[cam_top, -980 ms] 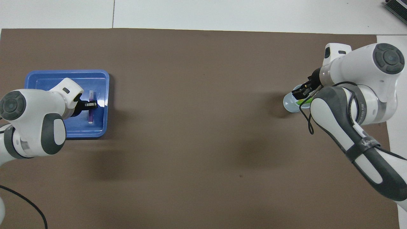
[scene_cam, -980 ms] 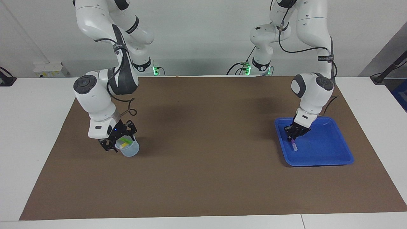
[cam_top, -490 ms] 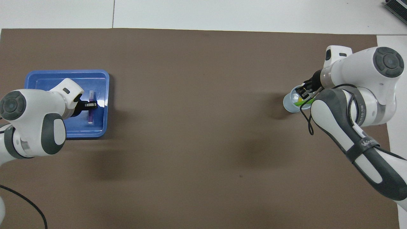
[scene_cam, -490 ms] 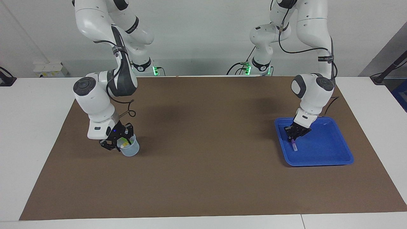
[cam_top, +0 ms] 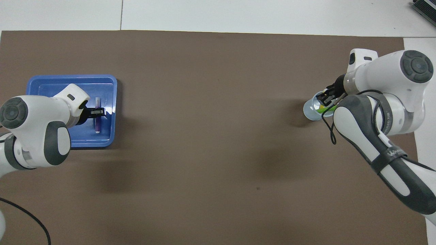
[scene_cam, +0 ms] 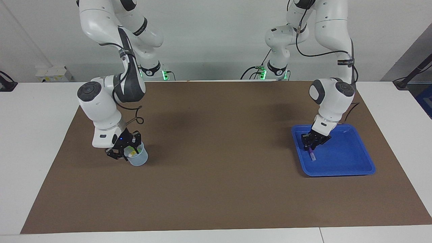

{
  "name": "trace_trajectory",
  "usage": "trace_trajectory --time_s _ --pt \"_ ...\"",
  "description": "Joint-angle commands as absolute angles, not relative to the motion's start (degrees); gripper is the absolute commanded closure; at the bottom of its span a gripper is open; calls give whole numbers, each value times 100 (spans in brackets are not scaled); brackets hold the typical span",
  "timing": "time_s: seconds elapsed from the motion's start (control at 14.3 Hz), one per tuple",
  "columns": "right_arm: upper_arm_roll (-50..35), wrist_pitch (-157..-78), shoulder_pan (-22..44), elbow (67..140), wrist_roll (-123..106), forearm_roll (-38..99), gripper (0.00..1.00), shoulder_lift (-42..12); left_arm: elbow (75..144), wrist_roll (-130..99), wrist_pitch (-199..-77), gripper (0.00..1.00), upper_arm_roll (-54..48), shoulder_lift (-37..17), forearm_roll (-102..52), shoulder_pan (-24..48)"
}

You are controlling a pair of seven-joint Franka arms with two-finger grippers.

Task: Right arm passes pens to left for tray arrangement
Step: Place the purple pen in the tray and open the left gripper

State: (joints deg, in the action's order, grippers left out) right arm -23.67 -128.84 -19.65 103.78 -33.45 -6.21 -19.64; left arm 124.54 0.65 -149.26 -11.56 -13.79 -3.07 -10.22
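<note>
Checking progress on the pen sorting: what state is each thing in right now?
Purple pen: lying flat in the tray.
Blue tray: holds one pen.
Cup: upright, yellow and green pens inside.
Left end effector: over the purple pen.
Right end effector: at the cup's mouth.

My tray point(scene_cam: 351, 168) sits at the middle right of the facing view and the middle left of the overhead view, on the mat point(scene_cam: 216, 175) that covers most of the table point(scene_cam: 30, 141) in both, with one pen point(cam_top: 97, 115) lying inside it along the edge nearest the frame's centre. My left gripper point(scene_cam: 311, 145) is over that pen. The cup point(scene_cam: 139, 158) stands on the mat at the middle left of the facing view, two pens point(cam_top: 323, 108) in it and my right gripper point(scene_cam: 128, 152) at its mouth.
</note>
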Motion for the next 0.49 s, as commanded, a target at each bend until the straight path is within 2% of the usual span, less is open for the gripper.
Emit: trace_trajectory --time_s 0.0,0.07,0.21,0.35,0.42 --pt "-2479 -12973 -2092 10415 -3454 -747 51 -1960 12401 62 -14941 0 -1125 -1433 -185 -1020" --pt "-2479 -13034 -2092 10415 -3445 -747 52 -1960 12393 53 -14924 0 -1125 -1424 -185 -1020" --pt "-2479 -13078 -2092 10398 -3445 -747 62 -1969 12375 44 -14880 0 -1125 -1389 -185 -1020" --pt "-2479 -13069 -2092 10380 -3445 -738 62 -1978 12349 44 -14792 0 -1125 -1362 -185 -1037" --pt "-2479 -13069 -2092 10380 -3445 -730 58 -1986 12323 44 -14783 0 -1125 -1354 -185 -1046"
